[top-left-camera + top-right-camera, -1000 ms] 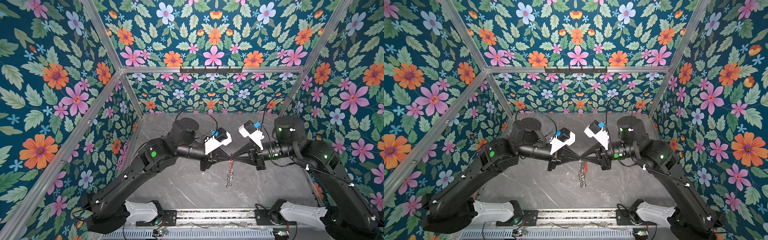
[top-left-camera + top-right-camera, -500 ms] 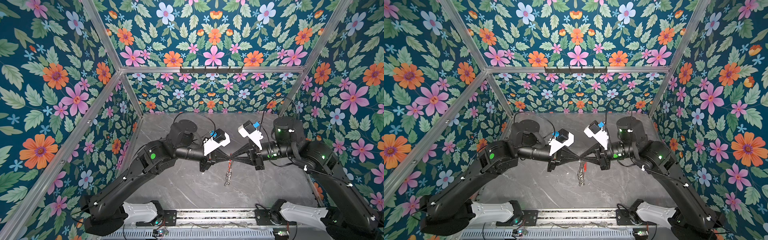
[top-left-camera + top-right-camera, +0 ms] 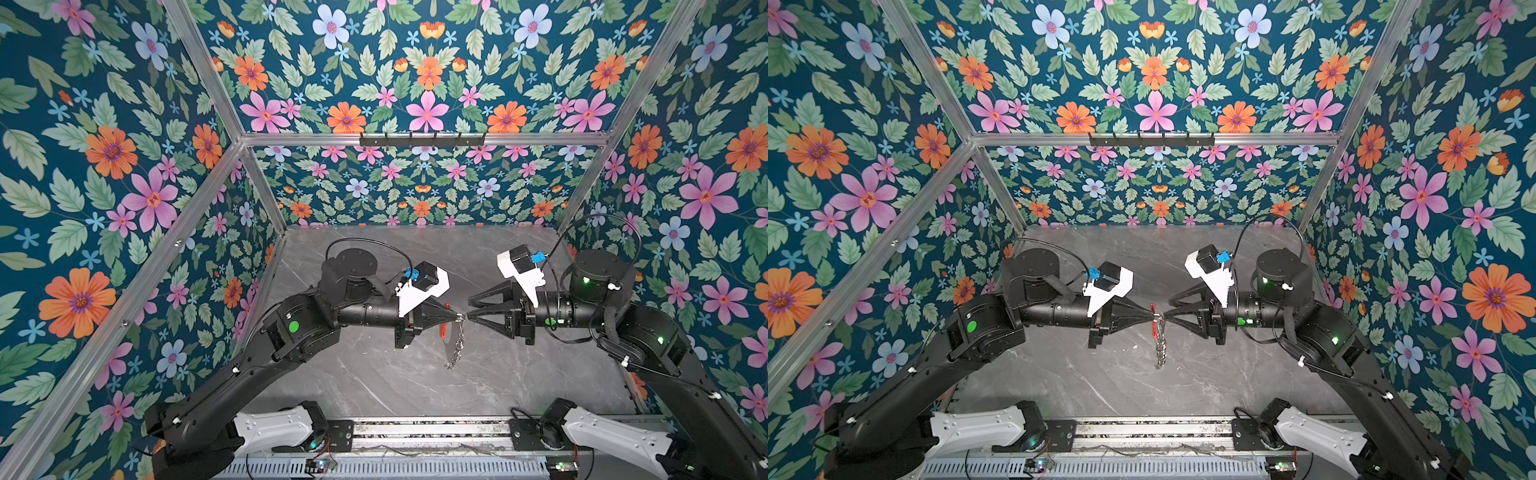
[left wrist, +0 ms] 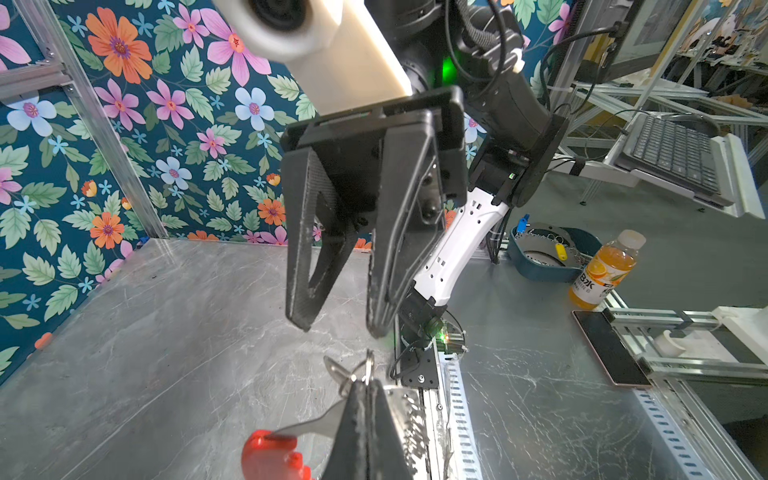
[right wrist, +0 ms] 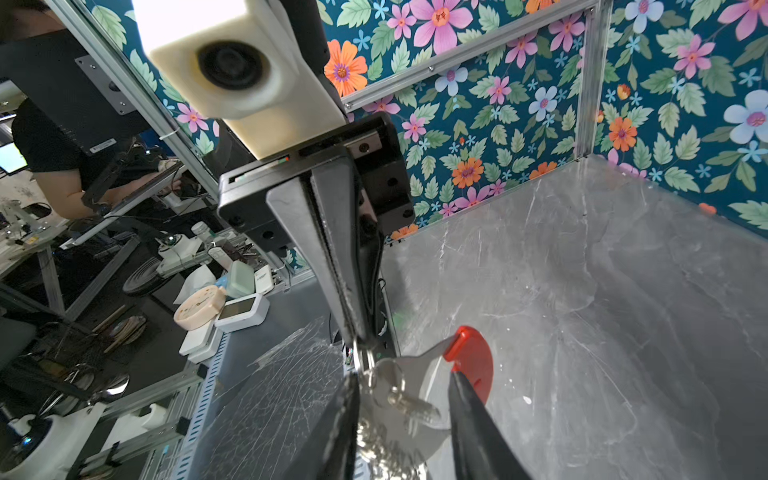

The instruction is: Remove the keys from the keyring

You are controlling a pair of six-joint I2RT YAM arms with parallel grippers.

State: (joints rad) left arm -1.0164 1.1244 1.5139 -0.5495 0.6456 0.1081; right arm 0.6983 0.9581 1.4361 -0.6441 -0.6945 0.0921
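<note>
Grey marble tabletop (image 3: 374, 374) inside floral walls (image 3: 124, 166), my left gripper (image 3: 455, 318) clenched on the crescent keyring (image 3: 452, 347) at frame centre, small key (image 5: 411, 404) against its plate, my right gripper (image 3: 470, 309) released, just to its right.

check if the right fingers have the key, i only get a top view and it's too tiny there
observer: no, the left wrist view shows the right gripper open, nothing between its fingers.
operator: where's the key then
observer: right wrist view: the key hangs against the keyring, seemingly from a small loop.
operator: left grip on the red part?
observer: no, the left gripper is shut on the grey corner, apart from the red strip.
</note>
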